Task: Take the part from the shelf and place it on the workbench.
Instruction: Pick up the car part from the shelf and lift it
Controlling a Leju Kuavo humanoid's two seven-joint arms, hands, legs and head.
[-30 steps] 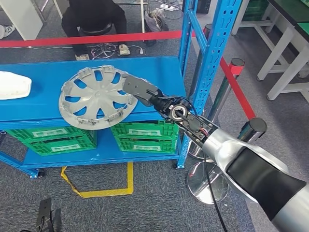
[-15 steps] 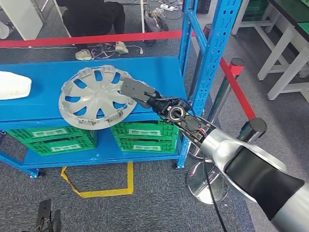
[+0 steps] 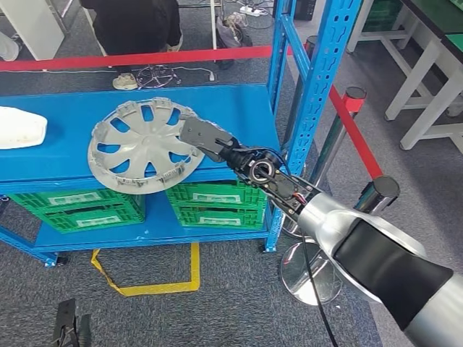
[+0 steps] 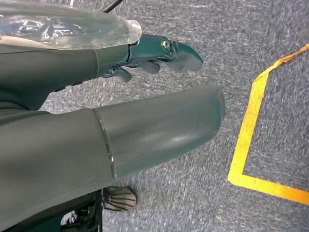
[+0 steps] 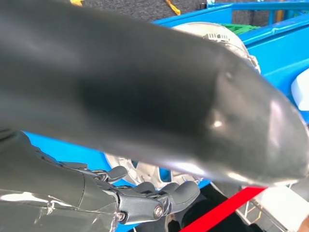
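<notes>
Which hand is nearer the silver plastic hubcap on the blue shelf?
Right. The right hand is at the silver plastic hubcap, over its rim on the blue shelf. The left hand hangs down over grey carpet floor, away from it.

Your right hand (image 3: 203,136) sits at the hubcap's (image 3: 139,144) right edge on the blue shelf (image 3: 234,108). To its right the blue upright post (image 3: 314,87) stands close beside the forearm. Bare shelf lies behind the hubcap; a white part (image 3: 19,126) sits far left.
</notes>
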